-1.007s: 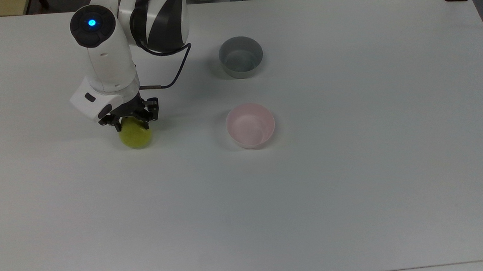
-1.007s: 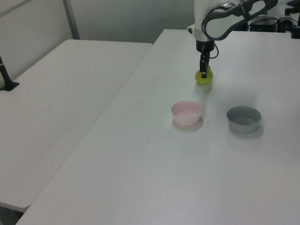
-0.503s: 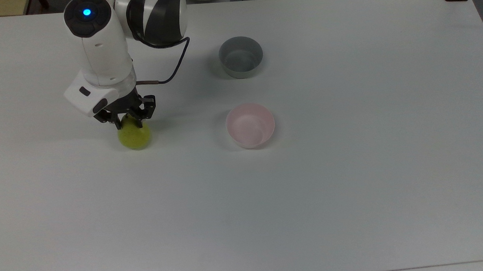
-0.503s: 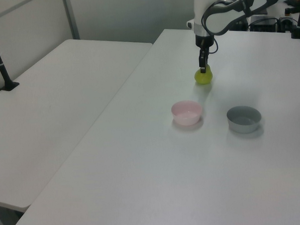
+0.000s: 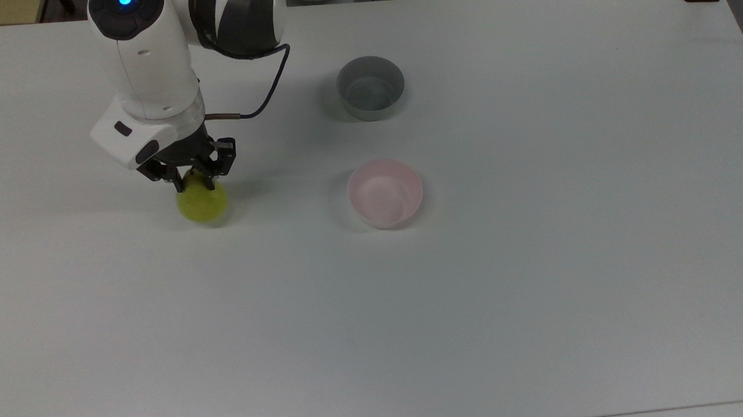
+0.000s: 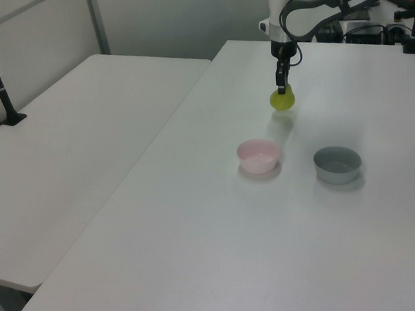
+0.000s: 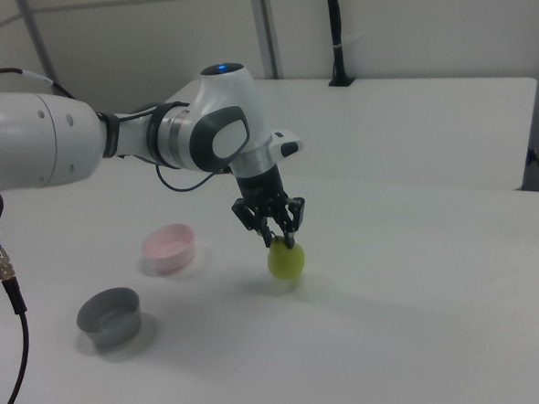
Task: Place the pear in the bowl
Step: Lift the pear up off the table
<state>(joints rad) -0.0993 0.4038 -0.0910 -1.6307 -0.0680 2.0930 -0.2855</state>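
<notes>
The pear (image 5: 202,203) (image 6: 282,100) (image 7: 286,260) hangs from the gripper (image 5: 195,179) (image 6: 282,91) (image 7: 281,241), whose fingers pinch its narrow top, just clear of the worktop (image 5: 538,289) near the top view's left edge, its shadow below it. The pink bowl (image 5: 384,193) (image 6: 258,156) (image 7: 169,247) sits well apart toward the worktop's middle. The grey bowl (image 5: 370,87) (image 6: 337,164) (image 7: 109,318) stands beyond it, nearer the top view's upper edge.
</notes>
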